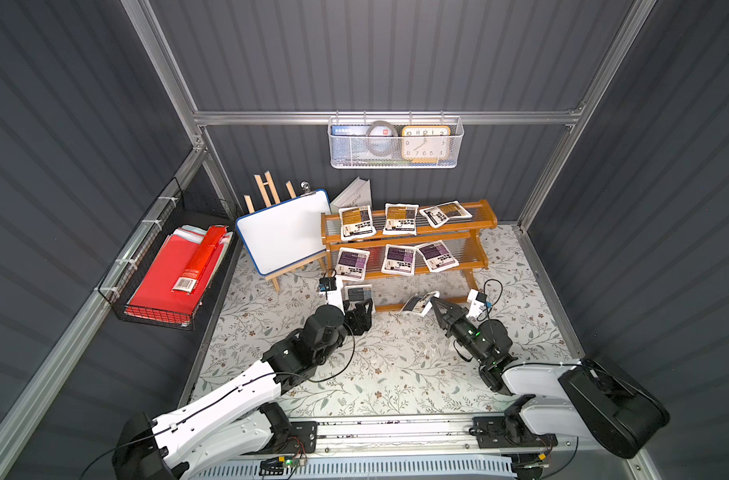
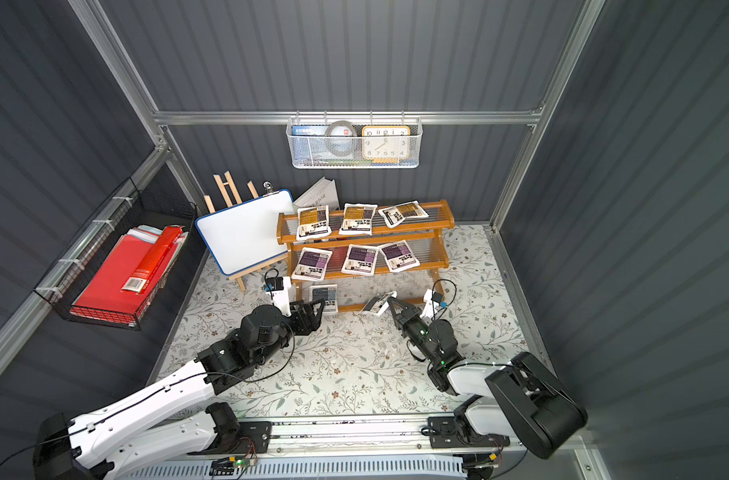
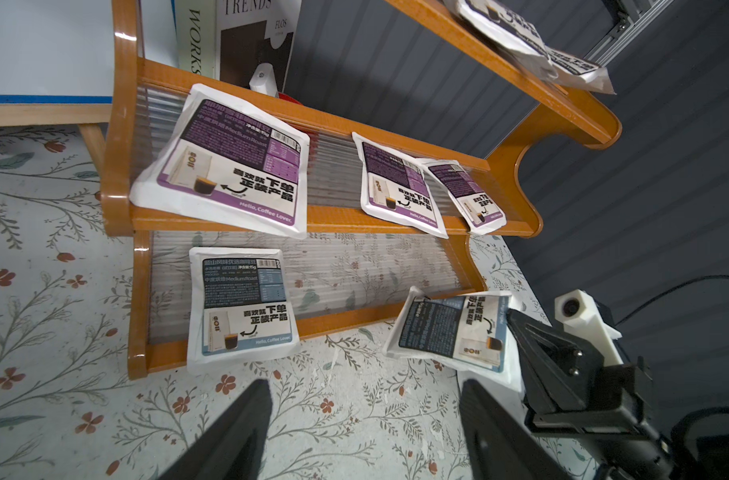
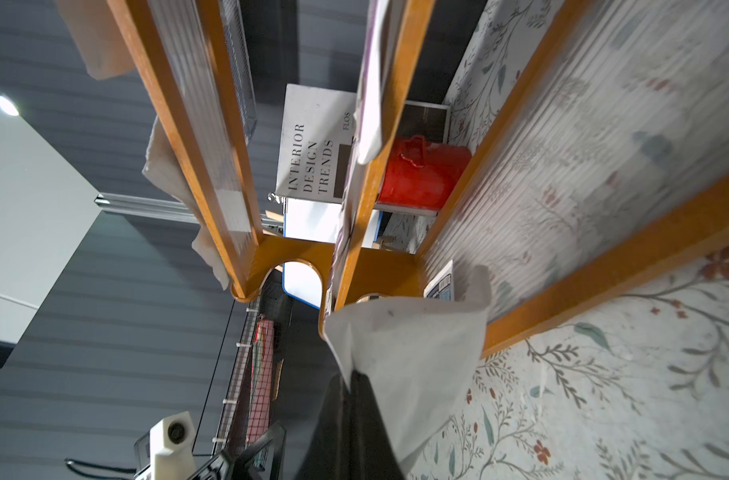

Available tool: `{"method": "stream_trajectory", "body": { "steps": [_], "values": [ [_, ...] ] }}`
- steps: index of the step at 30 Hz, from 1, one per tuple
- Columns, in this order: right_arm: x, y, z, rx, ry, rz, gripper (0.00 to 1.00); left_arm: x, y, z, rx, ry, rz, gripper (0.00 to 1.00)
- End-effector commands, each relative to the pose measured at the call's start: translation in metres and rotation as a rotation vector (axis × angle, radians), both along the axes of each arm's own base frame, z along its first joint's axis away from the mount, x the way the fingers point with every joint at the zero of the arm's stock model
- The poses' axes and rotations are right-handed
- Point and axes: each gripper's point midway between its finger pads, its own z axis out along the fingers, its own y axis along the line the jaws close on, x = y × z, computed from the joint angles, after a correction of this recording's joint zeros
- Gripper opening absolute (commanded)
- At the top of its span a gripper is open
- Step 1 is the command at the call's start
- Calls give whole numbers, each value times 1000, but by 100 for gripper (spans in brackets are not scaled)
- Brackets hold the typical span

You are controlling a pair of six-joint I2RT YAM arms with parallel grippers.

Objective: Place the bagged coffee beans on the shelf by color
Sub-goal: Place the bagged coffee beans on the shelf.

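Both top views: shelf (image 1: 488, 216), three stepped tiers, centre of the frame against the back wall, just right of the whiteboard (image 1: 285, 232). Top tier: three orange-brown pouches (image 1: 356, 222) (image 1: 400, 219) (image 1: 445, 213), labels up. Middle tier: three purple pouches (image 1: 352, 262) (image 1: 398, 259) (image 1: 437, 255), labels up. Bottom tier, left end: lying grey-blue pouch (image 1: 356, 291), partly hidden by the left gripper (image 1: 360, 316), which hangs just in front of it over the floral mat (image 1: 396, 374). Right of centre: right gripper (image 1: 435, 303), pinched on one edge of the held grey-blue pouch (image 1: 416, 303), which is tilted and clear of the mat, just before the bottom tier's front rail. Upper centre: white wire basket (image 1: 354, 156) on the back wall. Left edge: black wire basket (image 1: 159, 316) with red folders. Left wrist view: the purple pouches lie in a row on the ribbed middle tier. The lying grey-blue pouch (image 3: 242, 303) lies flat below, its near edge overhanging the front rail. The left gripper's fingers (image 3: 238, 436) stand wide apart with only mat between them. The held grey-blue pouch (image 3: 450, 328) shows its label, one corner at the rail; whether it touches cannot be told. Right wrist view: the held pouch's plain white back (image 4: 412, 345) rises from the right gripper's closed jaws. The tiers are seen edge-on. Behind them: book (image 4: 312, 158), red container (image 4: 421, 174).
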Motion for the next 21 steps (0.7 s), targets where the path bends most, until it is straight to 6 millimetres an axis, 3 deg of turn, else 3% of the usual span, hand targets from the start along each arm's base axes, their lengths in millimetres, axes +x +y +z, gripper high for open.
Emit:
{"method": "stream_trajectory", "body": {
  "steps": [1, 8, 13, 21],
  "values": [
    [9, -9, 16, 82, -65, -69, 0, 1, -3, 12, 14, -17, -24, 75],
    [33, -4, 8, 169, -94, -113, 0, -2, -1, 10, 17, -7, -29, 75],
    [51, 19, -16, 172, -48, -64, 0, -2, 1, 14, 34, -15, -26, 76],
    [55, 32, -30, 177, -11, -57, 0, -4, 6, 14, 41, -12, -16, 76]
  ]
}}
